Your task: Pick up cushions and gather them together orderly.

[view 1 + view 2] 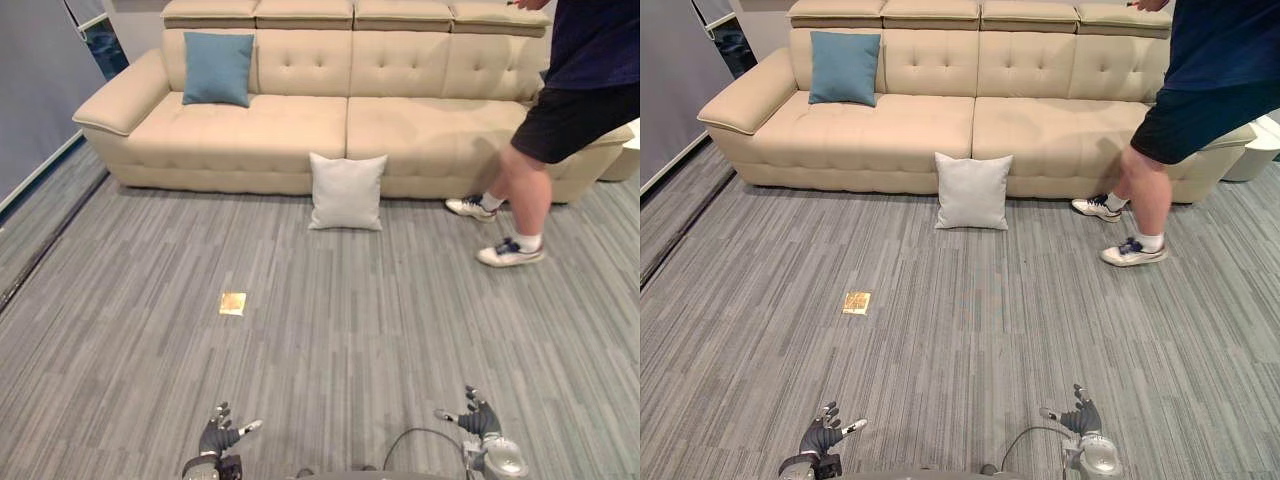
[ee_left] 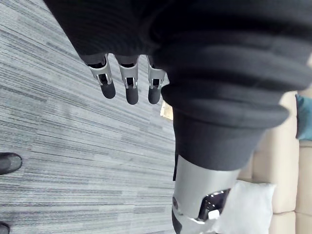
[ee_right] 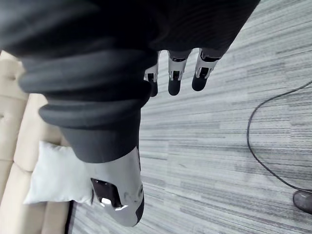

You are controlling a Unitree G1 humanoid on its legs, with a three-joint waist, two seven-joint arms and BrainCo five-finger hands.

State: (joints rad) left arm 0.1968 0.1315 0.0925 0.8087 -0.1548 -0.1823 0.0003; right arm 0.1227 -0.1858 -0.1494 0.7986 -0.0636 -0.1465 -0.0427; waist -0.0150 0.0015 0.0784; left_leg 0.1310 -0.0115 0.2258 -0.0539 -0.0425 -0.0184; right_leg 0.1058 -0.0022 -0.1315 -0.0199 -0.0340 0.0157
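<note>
Grey carpet (image 1: 400,330) stretches ahead to a beige sofa (image 1: 420,130). The left hand (image 1: 218,435) and right hand (image 1: 478,418) hang low, fingers loosely spread and empty, as both cushions are well out of reach ahead: the white cushion (image 1: 346,192) propped against the sofa's base, the blue cushion (image 1: 217,68) far beyond the left hand on its seat.

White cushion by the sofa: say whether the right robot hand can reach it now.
Probably not: the right robot hand hangs open close in, the white cushion stands far off across carpet; nothing blocks the way.
</note>
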